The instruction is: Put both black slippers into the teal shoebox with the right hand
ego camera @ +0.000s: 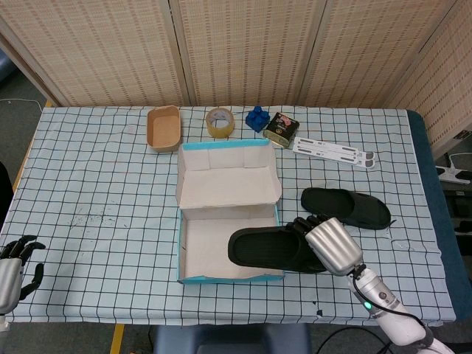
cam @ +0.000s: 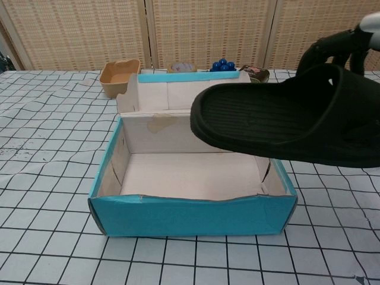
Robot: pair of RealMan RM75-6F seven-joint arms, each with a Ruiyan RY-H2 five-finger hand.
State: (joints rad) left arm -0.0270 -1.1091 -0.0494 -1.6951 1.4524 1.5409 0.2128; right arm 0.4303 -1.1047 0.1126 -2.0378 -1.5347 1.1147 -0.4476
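Left robot hand (ego camera: 13, 271) sits at the near left table edge, fingers loosely curled, holding nothing, well apart from everything else. Right robot hand (ego camera: 330, 243) grips the toe end of one black slipper (ego camera: 269, 249), fingers wrapped over its strap. Held slipper is airborne, roughly level; its heel reaches over the right wall of the teal shoebox (ego camera: 184, 251) and above the box floor. In the chest view the ribbed sole (cam: 279, 116) hangs above the box's right half, not touching the cardboard. Shoebox is open, its lid flap (ego camera: 227, 177) folded back on the far side; nothing lies on its floor. Second black slipper (ego camera: 345, 206) lies flat on the checked table (ego camera: 96, 199), right of the box. Along the far edge: brown tray (ego camera: 163, 127), tape roll (ego camera: 219, 122), blue object (ego camera: 257, 117), dark tin (ego camera: 280, 129), white strips (ego camera: 333, 152).
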